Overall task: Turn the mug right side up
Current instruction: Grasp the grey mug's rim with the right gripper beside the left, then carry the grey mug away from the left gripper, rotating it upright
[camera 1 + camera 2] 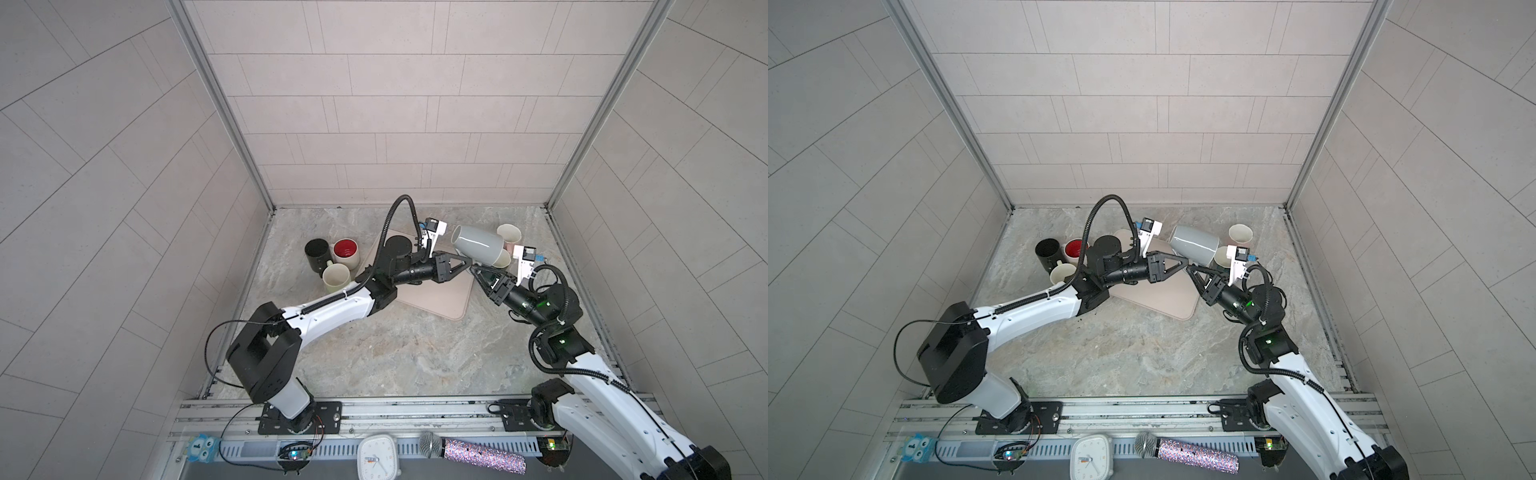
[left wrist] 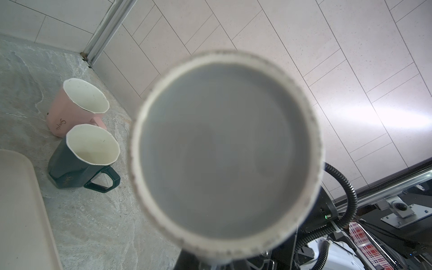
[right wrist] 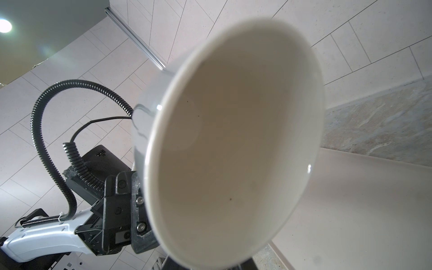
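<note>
So the grey mug point(image 1: 478, 246) is up off the bench point(image 1: 395, 353), lying on its side in the air by the edge of the beige mat point(image 1: 432, 301), base facing my left arm and mouth facing my right. My left end effector point(image 1: 466, 263) is pinched tight on it from underneath. My right end effector point(image 1: 478, 273) sits just below the mug, and honestly I can't tell if it's apart or together.
</note>
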Motion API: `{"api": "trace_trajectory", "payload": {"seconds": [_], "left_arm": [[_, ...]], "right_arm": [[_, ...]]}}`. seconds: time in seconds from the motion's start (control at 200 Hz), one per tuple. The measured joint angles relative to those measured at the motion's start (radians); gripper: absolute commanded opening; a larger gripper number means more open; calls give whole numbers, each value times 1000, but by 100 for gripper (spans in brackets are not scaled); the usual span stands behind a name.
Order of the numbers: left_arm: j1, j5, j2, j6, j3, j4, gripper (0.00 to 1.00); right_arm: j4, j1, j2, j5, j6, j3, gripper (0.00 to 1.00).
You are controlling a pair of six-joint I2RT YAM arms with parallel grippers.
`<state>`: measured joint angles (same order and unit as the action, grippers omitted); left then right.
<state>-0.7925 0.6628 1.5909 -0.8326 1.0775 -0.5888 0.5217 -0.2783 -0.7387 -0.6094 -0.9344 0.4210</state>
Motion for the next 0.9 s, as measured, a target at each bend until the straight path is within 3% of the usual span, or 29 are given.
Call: {"api": "trace_trajectory", "payload": {"seconds": [0.16,0.34,0.656,0.756,0.851,0.901], "left_arm": [[2,2,10,-1,0,-19,0],[12,12,16,-4,2,-30,0],[16,21,18,-8,9,-24,0],[16,20,18,-8,9,-22,15],[14,16,18,7,10,-10,45],[13,0,19,6,10,5,56]], "right_arm": [[27,5,-11,2,-18,-5,25],[69,12,-32,4,-34,-5,0],[79,12,-37,2,-31,-5,0],[77,12,-35,3,-31,-5,0],[73,11,-33,3,-33,-5,0],[75,10,-27,6,-35,-4,0]]}}
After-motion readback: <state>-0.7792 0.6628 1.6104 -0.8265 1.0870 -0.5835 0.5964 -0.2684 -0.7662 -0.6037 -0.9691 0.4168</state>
